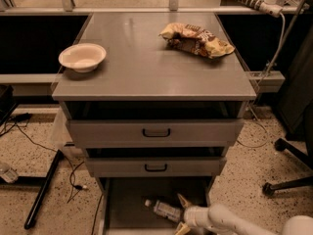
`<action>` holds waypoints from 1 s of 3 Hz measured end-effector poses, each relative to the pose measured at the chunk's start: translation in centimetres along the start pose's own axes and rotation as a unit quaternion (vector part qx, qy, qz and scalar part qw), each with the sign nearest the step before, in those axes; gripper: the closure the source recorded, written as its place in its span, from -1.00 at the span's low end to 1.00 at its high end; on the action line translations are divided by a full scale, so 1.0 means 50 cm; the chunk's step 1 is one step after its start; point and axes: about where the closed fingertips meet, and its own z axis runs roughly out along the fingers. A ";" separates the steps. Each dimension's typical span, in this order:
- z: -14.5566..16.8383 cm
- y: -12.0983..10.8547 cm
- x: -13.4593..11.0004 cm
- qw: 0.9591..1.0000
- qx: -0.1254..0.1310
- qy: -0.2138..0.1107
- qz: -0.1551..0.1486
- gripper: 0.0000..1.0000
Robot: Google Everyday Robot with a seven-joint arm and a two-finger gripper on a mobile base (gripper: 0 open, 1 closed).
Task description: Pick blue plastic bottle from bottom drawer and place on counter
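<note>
The blue plastic bottle lies on its side on the floor of the open bottom drawer, its white cap pointing left. My gripper reaches in from the lower right on a white arm. Its two pale fingers are spread apart, one above and one below the bottle's right end. They are not closed on it. The counter is the grey top of the cabinet, above the two shallower drawers.
A white bowl sits at the counter's left. A crumpled chip bag lies at its back right. Cables and a black pole lie on the floor to the left. A chair base stands to the right.
</note>
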 end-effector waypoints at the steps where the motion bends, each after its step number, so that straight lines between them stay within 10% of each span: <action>1: 0.035 0.005 0.017 1.000 -0.026 0.001 0.016 -1.00; 3: 0.036 0.002 0.017 1.000 -0.026 0.001 0.015 -0.15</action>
